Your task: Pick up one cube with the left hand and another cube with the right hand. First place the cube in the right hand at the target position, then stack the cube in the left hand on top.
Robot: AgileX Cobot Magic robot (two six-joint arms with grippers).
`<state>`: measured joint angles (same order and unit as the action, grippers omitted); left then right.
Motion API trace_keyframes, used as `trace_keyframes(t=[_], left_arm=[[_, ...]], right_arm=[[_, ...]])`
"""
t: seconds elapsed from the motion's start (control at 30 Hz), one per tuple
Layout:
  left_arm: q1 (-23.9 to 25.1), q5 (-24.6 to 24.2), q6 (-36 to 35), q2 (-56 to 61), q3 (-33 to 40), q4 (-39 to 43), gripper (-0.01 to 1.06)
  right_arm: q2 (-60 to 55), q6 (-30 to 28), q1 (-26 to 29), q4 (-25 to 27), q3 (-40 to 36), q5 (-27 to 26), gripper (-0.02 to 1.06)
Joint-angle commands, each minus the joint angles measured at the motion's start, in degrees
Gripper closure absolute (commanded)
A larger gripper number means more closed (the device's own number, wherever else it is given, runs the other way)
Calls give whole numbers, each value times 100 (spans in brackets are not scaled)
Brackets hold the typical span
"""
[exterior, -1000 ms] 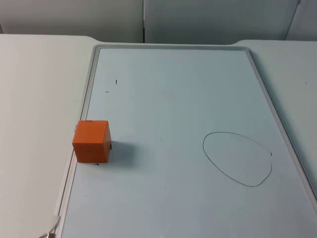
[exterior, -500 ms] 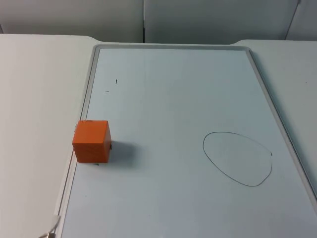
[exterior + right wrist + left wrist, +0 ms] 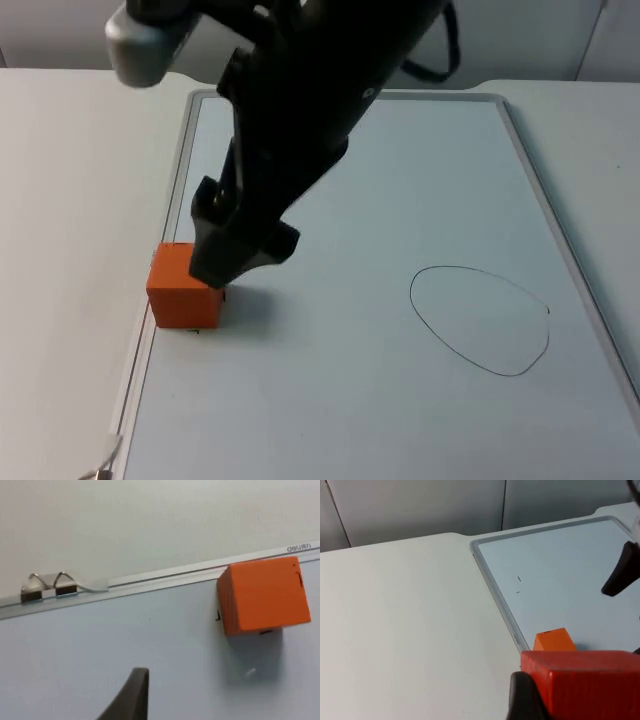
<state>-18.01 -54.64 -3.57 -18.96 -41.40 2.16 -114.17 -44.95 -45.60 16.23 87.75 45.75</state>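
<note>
The left gripper (image 3: 570, 700) has its jaws clamped on a red solid cube (image 3: 585, 680), which it holds above the white tabletop (image 3: 410, 630), off the left side of a pale blue whiteboard with a grey metal frame (image 3: 560, 565).

The right gripper (image 3: 235, 255) hangs low over the whiteboard's left edge, at the end of the black right arm, which reaches diagonally across the board. It is just above and beside a small orange cube (image 3: 180, 295). I cannot tell how wide its jaws stand.

The orange cube (image 3: 262, 595) sits flat on the board, right against the left frame rail. A silver binder clip (image 3: 47, 587) grips that same rail further along.

A thin black hand-drawn oval outline (image 3: 480, 320) marks the board's right half, well apart from both cubes.

A grey partition wall (image 3: 420, 505) stands behind the tabletop.
</note>
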Motion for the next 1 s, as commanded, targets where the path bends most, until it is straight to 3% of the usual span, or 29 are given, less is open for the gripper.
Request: trace_keyframes(t=[0.0, 0.2, 0.47, 0.83, 0.97], left_arm=[[-46, 122, -18, 46, 14, -39, 86], [-46, 77, -28, 46, 14, -50, 86], [-46, 64, -29, 46, 14, -174, 86], [-46, 76, -29, 46, 14, -172, 86], [-46, 76, -29, 46, 14, -172, 86]], right_arm=[[-259, -64, -6, -33, 260, -36, 7], [-1201, -64, -6, -103, 1390, 494, 7], [-1851, -157, -6, -117, 2151, 810, 7], [-2321, -195, 196, -37, 2263, 836, 7], [-2396, -487, 222, 234, 2263, 871, 9]])
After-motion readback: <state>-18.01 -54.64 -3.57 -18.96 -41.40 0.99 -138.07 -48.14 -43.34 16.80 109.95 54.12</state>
